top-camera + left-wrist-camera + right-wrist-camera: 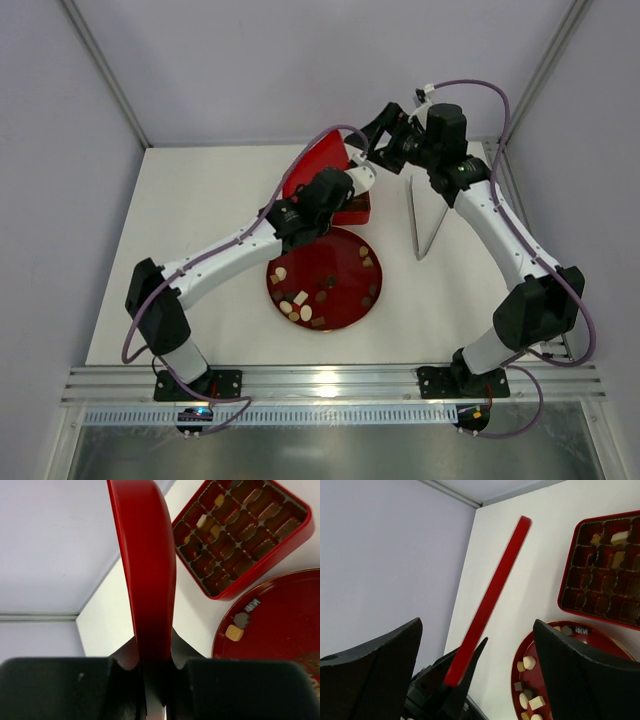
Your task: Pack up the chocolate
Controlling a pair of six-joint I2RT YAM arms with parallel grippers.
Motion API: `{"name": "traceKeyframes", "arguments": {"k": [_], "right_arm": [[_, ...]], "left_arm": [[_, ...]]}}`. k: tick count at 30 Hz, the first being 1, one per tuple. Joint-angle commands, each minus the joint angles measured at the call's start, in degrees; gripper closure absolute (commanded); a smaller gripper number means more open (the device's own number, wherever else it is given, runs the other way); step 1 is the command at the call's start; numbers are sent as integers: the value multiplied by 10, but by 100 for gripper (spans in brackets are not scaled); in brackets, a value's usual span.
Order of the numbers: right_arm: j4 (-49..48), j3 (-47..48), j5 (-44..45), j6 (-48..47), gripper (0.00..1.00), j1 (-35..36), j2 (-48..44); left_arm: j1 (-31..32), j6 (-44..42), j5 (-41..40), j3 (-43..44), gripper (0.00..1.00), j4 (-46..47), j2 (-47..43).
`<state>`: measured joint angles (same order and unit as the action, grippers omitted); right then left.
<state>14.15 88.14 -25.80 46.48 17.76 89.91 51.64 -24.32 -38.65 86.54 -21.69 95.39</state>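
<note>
Chocolate [300, 305] pieces, dark, tan and cream, lie scattered on the round red plate [345, 300]. A few more sit in the compartments of the square red box [245, 530]. My left gripper [153, 650] is shut on the edge of the red lid [147, 580], holding it upright and tilted above the table just left of the box. In the top view the lid [318, 160] stands behind the left gripper [352, 178]. My right gripper [372, 140] hovers open beside the lid's far edge, its fingers [370, 675] spread wide with that edge still between them.
Metal tongs [413, 215] lie on the white table to the right of the box. The plate [280, 620] sits directly in front of the box. Grey walls close in the table at the back and both sides.
</note>
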Motion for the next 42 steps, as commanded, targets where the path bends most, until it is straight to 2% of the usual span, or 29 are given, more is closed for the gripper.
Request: {"name": "traceKeyframes", "arguments": {"k": [1,6,7,9,10,13,14,17,18,20,24,26,27,29,31,32,35,42], "right_arm": [[-47,-29,26,0,8,-16,-36],[-65,-66,57,-4,7,-54,-67],[-62,-67,60,-9,0,-57,-68],[-55,-68,67,-24,0,-69,-63],[-55,-69,70,-29,0,-72,-61],[-48,-70,66,-48,0,-80,-40],[-47,-69,63,-53,0,-80,-33],[-45,-68,46,-74,0,-80,-3],[-44,-63,42,-79,0,-81,6],[-40,-60,30,-96,0,-81,31],[-29,-41,17,-119,0,-81,75],[-28,-37,18,-126,0,-82,95],[-29,-33,17,-127,0,-82,100],[-30,-29,16,-132,0,-83,121],[-30,-20,15,-134,0,-83,135],[-30,-14,15,-137,0,-83,148],[-28,-1,15,-141,0,-84,168],[-37,20,29,-144,1,-86,218]], "left_arm": [[-25,63,72,47,100,-25,-26],[-81,139,189,88,100,-59,-25],[-94,156,256,98,100,-65,-21],[-146,224,331,121,100,-71,-20],[-167,256,404,126,100,-69,-18],[-234,356,511,138,100,-39,-2],[-247,410,575,137,100,-28,10],[-305,506,695,132,100,40,45],[-325,565,722,124,100,89,57],[-341,630,787,112,100,147,76],[-360,762,839,100,100,259,143],[-370,822,859,82,100,359,167],[-375,884,878,76,100,405,195],[-385,956,894,66,100,528,225],[-392,1054,918,70,100,601,276],[-395,1080,926,80,99,665,296],[-400,1125,949,107,100,699,343],[-410,1137,1007,142,100,701,388]]}}
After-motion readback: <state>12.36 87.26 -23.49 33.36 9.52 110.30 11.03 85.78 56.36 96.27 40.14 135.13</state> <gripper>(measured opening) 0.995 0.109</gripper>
